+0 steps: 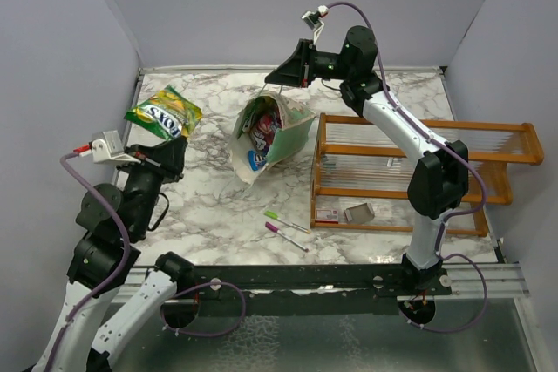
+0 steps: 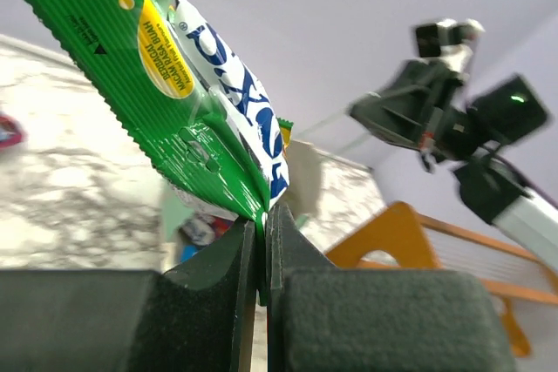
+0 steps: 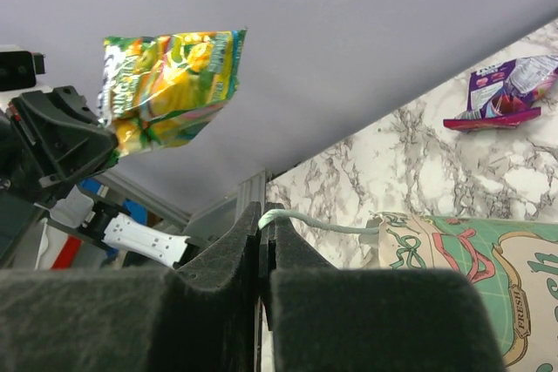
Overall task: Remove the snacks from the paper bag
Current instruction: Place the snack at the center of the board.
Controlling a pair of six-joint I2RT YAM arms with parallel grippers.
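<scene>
Marble-patterned table (image 1: 218, 206) carries everything, and the biggest item on it is one orange wooden rack (image 1: 418, 172) on the right side. Two small things lie on the rack's near shelf, a card (image 1: 328, 214) and a grey piece (image 1: 358, 213).

One paper bag (image 1: 270, 132) sits near the middle, towards the far side and just left of the rack. It leans over, with its open mouth facing up and to the near left. Red and blue-and-white snacks (image 1: 260, 141) show inside; their exact number cannot be told.

The right gripper (image 1: 275, 78) hangs over the far edge of the bag. Its fingers are pressed together on one thin white string handle (image 3: 323, 226), which runs taut to the bag's rim.

The left gripper (image 1: 173, 152) is on the left side of the table, well apart from the bag. Its jaws are clamped on the lower corner of one green packet (image 1: 163, 112), holding it up above the marble.

The right wrist view shows one purple packet (image 3: 506, 93) lying flat on the table beyond the bag.

Two pens lie side by side near the rack's near-left corner, one green (image 1: 286, 221) and one pink (image 1: 286, 237).
</scene>
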